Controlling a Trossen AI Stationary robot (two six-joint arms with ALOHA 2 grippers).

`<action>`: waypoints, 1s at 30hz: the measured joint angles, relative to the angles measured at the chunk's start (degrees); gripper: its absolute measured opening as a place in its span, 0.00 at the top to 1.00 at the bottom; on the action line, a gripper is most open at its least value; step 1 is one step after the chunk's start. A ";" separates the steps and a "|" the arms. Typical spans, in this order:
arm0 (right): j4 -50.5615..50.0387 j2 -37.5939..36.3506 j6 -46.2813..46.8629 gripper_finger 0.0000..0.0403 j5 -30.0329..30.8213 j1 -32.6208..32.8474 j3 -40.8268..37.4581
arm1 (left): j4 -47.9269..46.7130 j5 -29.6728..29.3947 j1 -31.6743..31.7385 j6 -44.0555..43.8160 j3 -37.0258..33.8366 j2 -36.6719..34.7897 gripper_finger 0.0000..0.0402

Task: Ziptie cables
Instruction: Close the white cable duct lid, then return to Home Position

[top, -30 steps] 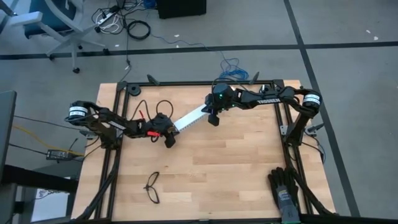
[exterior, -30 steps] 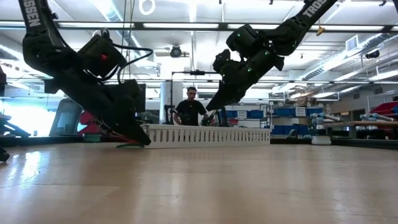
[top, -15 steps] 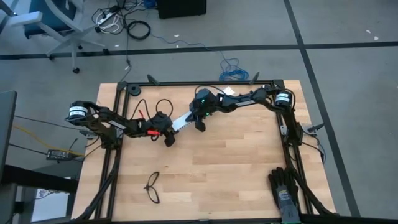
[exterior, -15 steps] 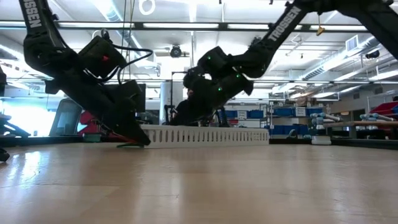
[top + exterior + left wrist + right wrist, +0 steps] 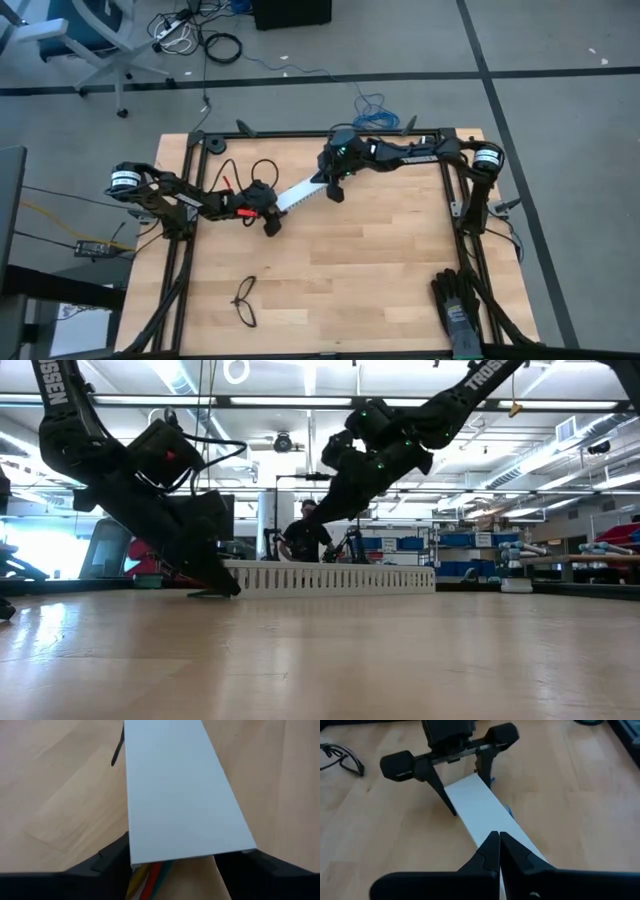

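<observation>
A wide white strip (image 5: 303, 189) lies slantwise on the table's far half. In the left wrist view, yellow, red and green cables (image 5: 146, 876) show under the strip's near end. A thin dark ziptie (image 5: 117, 747) lies on the wood beside the strip. My left gripper (image 5: 268, 208) straddles the strip's left end. My right gripper (image 5: 499, 851) is shut and hangs well above the strip's middle. It does not touch the strip. My left gripper has the white strip's left end (image 5: 190, 855) between its two widely spread fingers (image 5: 441, 787), one against each long edge. The fingers come slanting down from the table's left, along the strip. The strip lies flat on the table over the cables.
Black thin-framed glasses (image 5: 245, 300) lie near the table's near-left part, and a black glove (image 5: 458, 305) sits at the near-right corner. A black looped wire (image 5: 262, 168) lies behind my left gripper. A person (image 5: 303, 538) stands beyond the far edge. Bare wood fills the middle and near side.
My right gripper swung left along the white strip toward my left gripper and dipped lower. It then drew back right toward the strip's far end, staying shut. The strip and my left gripper kept still.
</observation>
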 joint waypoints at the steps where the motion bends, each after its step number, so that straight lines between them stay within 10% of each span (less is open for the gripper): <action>1: 0.09 -0.56 0.15 1.00 0.02 -0.36 -0.65 | -0.17 0.41 0.03 0.01 -0.02 0.00 0.33; 16: 0.85 -8.96 1.97 1.00 3.88 -1.85 -9.77 | -1.66 3.19 0.02 -1.29 -0.22 -2.01 0.15; 30: 18.02 -19.27 8.04 1.00 3.52 -5.31 -25.38 | -15.54 -1.74 0.01 5.48 -0.20 -26.64 0.16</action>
